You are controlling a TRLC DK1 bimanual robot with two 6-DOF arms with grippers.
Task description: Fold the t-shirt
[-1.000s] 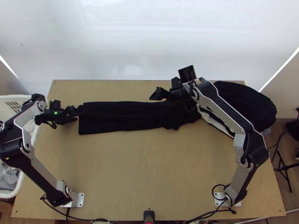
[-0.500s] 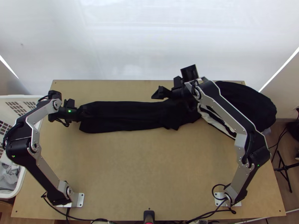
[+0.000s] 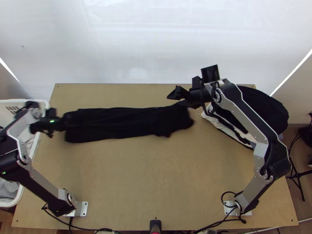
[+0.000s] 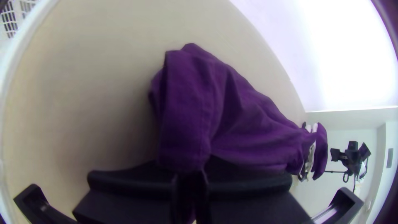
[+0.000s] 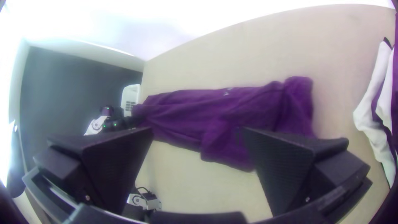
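Top view puts the t-shirt (image 3: 117, 124), a long narrow strip, across the counter's (image 3: 156, 167) far half. My left tool (image 4: 188, 171) pinches one end; my right tool (image 5: 198, 132) gapes near the other. I judge I'm straightening it; next I'd fold its length over. White sheeting (image 3: 136, 46) stands behind, a basket (image 3: 17, 102) left, heaped cloth (image 3: 271, 109) right.

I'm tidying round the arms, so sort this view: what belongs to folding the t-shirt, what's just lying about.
For the job:
dark t-shirt, in a long strip
left hand, shut on its end
right hand, open

Apparently lying about:
heap of dark and white cloth
basket with cloth inside
floor stand
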